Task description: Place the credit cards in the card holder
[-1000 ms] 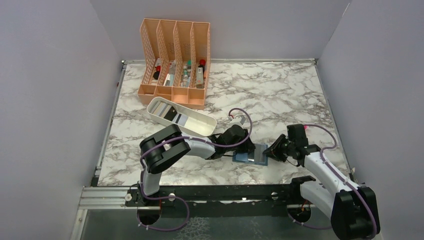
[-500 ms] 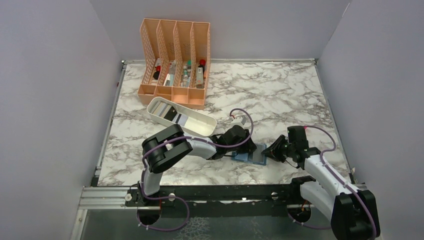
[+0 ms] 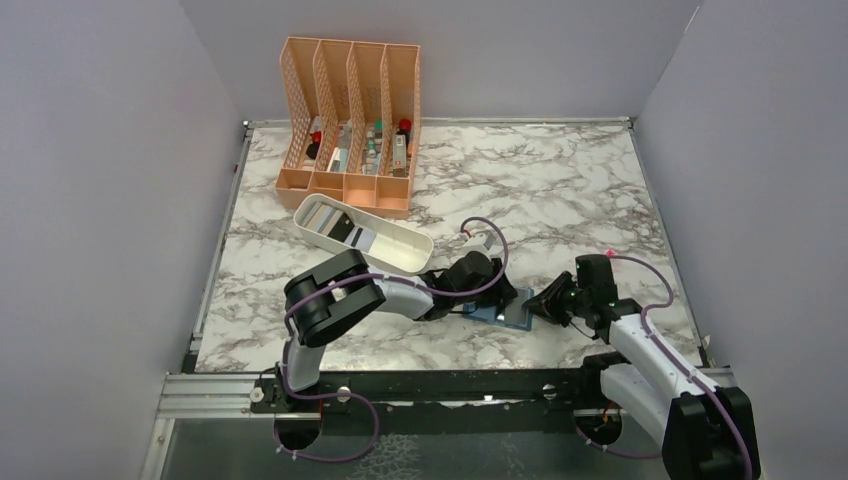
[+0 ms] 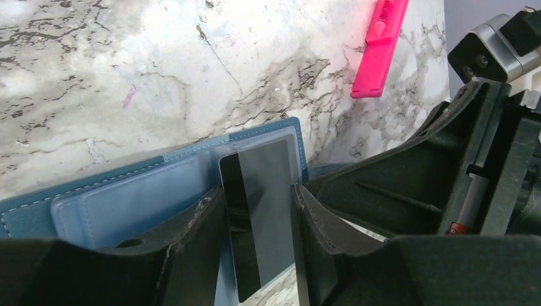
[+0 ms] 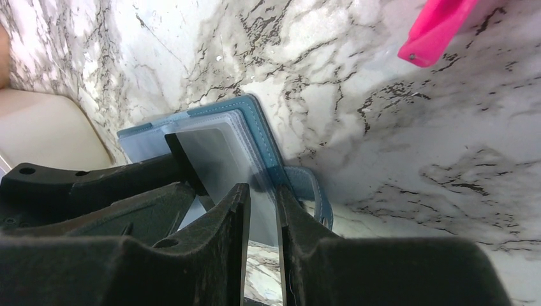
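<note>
Right gripper has crept a touch leftward since a second ago, and the left gripper has nudged right to meet it. Both now crowd over the card holder, just below centre in the overhead view. It lies opened flat on the marble table, pale blue inner side up.

On the left wrist camera the left fingers are part open around a credit card, grey with a dark stripe down its left edge. The card stands in the middle of that frame, its top edge over the holder's clear pockets.

On the right wrist camera the right fingers sit very close together at the holder's right edge, only a thin slit between them. Whether they pinch anything, I cannot tell.

A pink plastic piece lies at the upper right of both wrist views, apart from the holder. More cards rest in the white tray, left of centre overhead.
</note>
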`<action>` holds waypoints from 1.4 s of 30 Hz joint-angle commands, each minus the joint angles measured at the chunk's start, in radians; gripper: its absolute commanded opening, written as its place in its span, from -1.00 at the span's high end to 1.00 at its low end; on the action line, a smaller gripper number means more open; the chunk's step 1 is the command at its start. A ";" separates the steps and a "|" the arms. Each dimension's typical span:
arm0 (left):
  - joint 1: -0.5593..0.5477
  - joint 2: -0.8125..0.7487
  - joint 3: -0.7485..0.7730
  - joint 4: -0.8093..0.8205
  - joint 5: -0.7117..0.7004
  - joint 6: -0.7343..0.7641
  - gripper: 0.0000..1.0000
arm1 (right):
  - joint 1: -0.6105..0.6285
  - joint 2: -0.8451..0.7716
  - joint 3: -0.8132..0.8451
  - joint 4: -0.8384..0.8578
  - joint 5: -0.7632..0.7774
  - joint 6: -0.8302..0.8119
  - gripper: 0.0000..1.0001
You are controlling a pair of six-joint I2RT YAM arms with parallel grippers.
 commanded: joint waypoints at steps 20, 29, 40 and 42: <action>-0.027 -0.069 0.060 -0.263 -0.025 0.157 0.01 | 0.009 0.009 0.060 -0.152 0.094 -0.083 0.46; -0.043 -0.061 0.046 -0.208 0.039 0.100 0.01 | 0.009 0.012 0.029 -0.125 0.077 -0.081 0.46; -0.069 -0.027 0.084 -0.200 0.043 0.055 0.01 | 0.009 0.012 0.020 -0.099 0.055 -0.078 0.47; -0.070 -0.024 0.095 -0.198 0.043 0.054 0.01 | 0.009 0.016 0.015 -0.091 0.048 -0.072 0.48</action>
